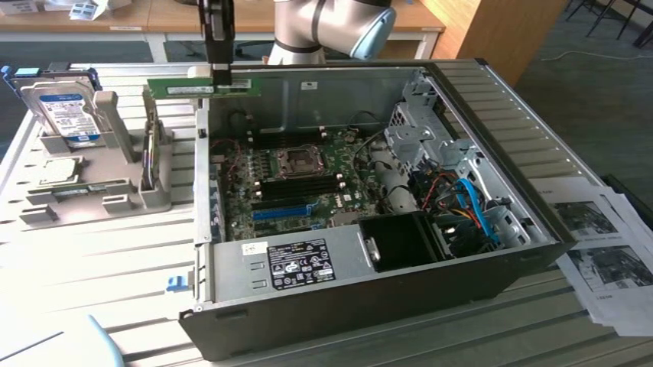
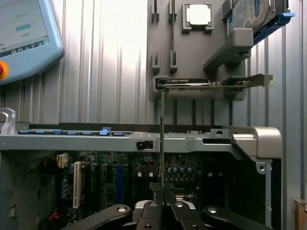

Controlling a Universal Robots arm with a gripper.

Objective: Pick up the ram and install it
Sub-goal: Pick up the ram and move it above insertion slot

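Pinched between the jaws of the gripper [image 1: 217, 75] is the ram [image 1: 189, 89], held level in the air over the rim of the open computer case [image 1: 510, 191], on the case's side toward the exterior view's left. In the wrist view the ram [image 2: 162, 139] appears edge-on as a thin upright strip rising from the closed fingertips [image 2: 171, 207], with the motherboard [image 2: 120, 177] beyond it. The case lies on a pale ribbed table [image 1: 92, 252]. Beside it, at the exterior view's left, a grey holder [image 1: 122, 195] carries a hard drive [image 1: 66, 115] and a processor chip [image 1: 56, 170]. Printed sheets [image 1: 602, 237] lie at the exterior view's right. Wooden-topped benches [image 1: 133, 19] and grey-blue carpet [image 1: 602, 84] lie behind.
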